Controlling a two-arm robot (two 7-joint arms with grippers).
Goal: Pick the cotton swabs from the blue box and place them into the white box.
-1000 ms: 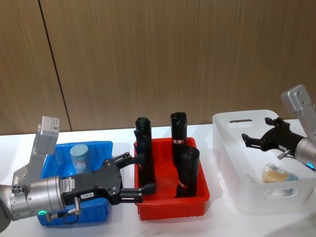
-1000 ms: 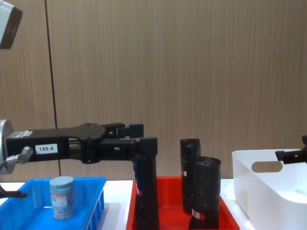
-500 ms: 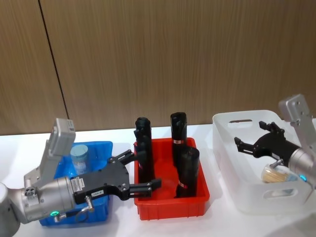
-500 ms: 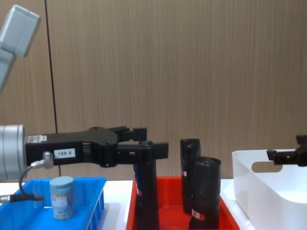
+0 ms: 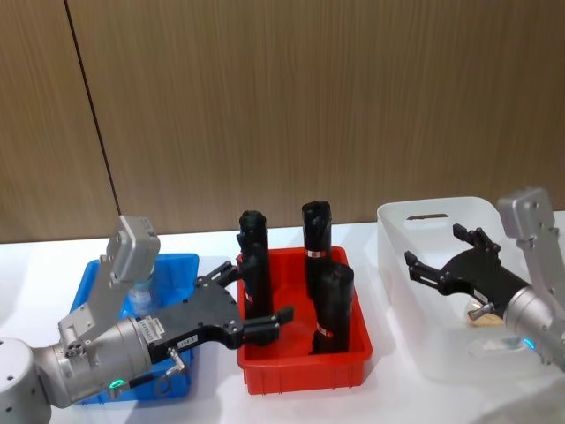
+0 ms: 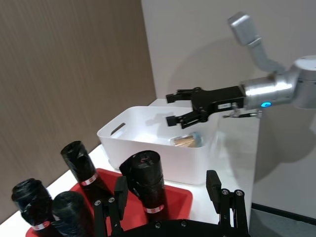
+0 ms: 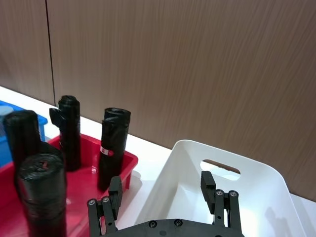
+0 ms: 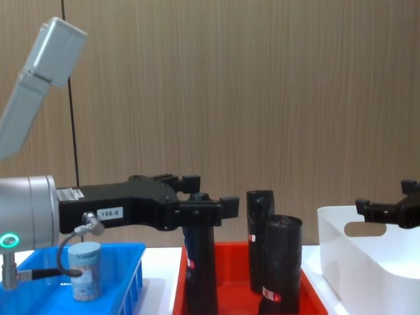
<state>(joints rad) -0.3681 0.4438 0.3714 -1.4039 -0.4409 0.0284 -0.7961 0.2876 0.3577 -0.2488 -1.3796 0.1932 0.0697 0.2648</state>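
Head: left gripper [image 5: 261,291] spread open over red tray [image 5: 300,367], beside a black roll [image 5: 254,265]. Cotton swabs jar [image 5: 142,286] in blue box [image 5: 181,265]. Right gripper [image 5: 434,247] open above white box [image 5: 424,212]
Left wrist: second swabs jar [image 6: 186,140] lying inside white box
Chest: blue-box jar stands upright

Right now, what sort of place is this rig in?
Probably a lab or test cell: white table against a wood-panel wall, blue box, red tray of black rolls and white box lined up for sorting. Left gripper open by the rolls, right gripper open over the white box.
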